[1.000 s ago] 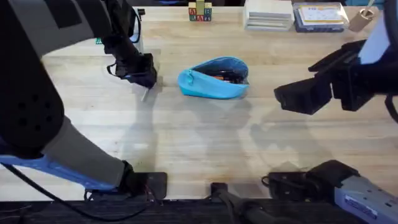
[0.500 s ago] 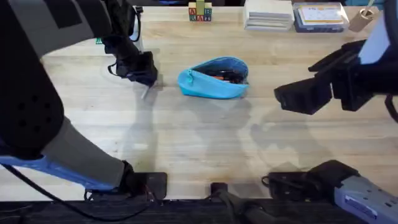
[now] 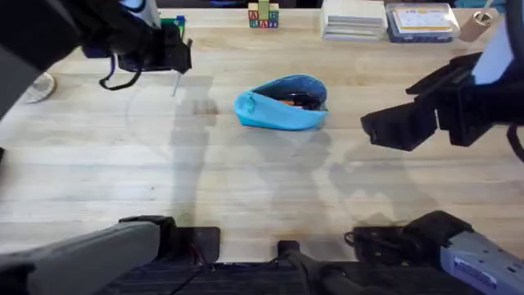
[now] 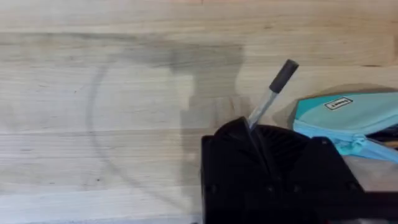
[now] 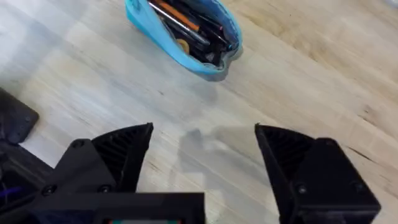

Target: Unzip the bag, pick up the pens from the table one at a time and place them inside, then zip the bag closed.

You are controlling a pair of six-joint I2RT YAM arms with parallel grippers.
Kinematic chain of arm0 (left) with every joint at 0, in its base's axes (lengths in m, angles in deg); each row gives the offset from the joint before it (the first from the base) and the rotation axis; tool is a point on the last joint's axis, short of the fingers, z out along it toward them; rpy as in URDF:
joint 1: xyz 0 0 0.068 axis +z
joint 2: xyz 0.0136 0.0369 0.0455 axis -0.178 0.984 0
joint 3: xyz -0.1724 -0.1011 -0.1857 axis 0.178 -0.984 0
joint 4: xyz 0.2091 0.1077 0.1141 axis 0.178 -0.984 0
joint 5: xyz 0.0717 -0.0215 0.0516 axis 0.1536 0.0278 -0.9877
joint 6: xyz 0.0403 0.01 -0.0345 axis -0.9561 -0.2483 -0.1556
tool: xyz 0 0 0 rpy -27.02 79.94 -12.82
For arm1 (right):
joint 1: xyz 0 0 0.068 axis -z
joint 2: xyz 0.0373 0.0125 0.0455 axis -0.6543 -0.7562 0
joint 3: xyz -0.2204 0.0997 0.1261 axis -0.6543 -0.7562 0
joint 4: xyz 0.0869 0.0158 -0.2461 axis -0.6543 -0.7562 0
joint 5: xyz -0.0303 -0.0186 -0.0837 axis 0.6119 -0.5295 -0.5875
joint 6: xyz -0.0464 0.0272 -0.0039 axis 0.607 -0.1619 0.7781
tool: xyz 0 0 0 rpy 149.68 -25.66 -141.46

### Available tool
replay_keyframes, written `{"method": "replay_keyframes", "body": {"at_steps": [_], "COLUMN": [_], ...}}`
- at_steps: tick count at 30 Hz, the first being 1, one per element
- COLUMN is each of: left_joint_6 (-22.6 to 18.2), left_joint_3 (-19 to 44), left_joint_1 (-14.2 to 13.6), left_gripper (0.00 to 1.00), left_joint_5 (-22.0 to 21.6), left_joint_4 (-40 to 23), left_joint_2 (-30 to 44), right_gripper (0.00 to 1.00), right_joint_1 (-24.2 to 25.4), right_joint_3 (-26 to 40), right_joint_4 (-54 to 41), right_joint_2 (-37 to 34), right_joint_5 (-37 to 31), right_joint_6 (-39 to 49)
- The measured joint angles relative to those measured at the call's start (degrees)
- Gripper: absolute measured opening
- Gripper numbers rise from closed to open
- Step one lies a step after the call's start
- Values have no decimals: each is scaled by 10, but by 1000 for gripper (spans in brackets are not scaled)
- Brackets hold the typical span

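The light-blue bag [image 3: 281, 103] lies unzipped at mid-table, with pens and an orange stick showing in its dark opening [image 5: 186, 28]. My left gripper [image 3: 173, 59] hangs above the table [image 3: 246, 180], back and left of the bag, shut on a thin pale pen [image 3: 174, 82] that points down out of its fingers. In the left wrist view the pen [image 4: 274, 91] sticks out past my left gripper [image 4: 255, 134], and the bag's end [image 4: 348, 115] lies beside it. My right gripper [image 3: 391, 127] hovers to the bag's right, open [image 5: 202, 146] and holding nothing.
Along the far edge stand coloured letter blocks [image 3: 263, 15], a white stack [image 3: 354, 18] and a blue-lidded box [image 3: 422, 20]. A small round object [image 3: 37, 86] lies at the far left. Bare wood stretches in front of the bag.
My left arm has risen and swung back and to the left, lifting the pen off the table. The right arm and the bag have not moved.
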Motion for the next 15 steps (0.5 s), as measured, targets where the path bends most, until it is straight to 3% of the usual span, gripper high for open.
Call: {"method": "replay_keyframes", "body": {"at_steps": [10,15], "left_joint_6": [-8,-40], "left_joint_3": [0,0], "left_joint_1": [0,0], "left_gripper": [43,43], "left_joint_5": [1,50], "left_joint_4": [-8,0], "left_joint_2": [-85,-108], "right_gripper": [998,997], "right_joint_1": [0,0], "right_joint_3": [0,0], "right_joint_4": [0,0], "right_joint_2": [0,0], "right_joint_5": [0,0], "right_joint_6": [0,0]}}
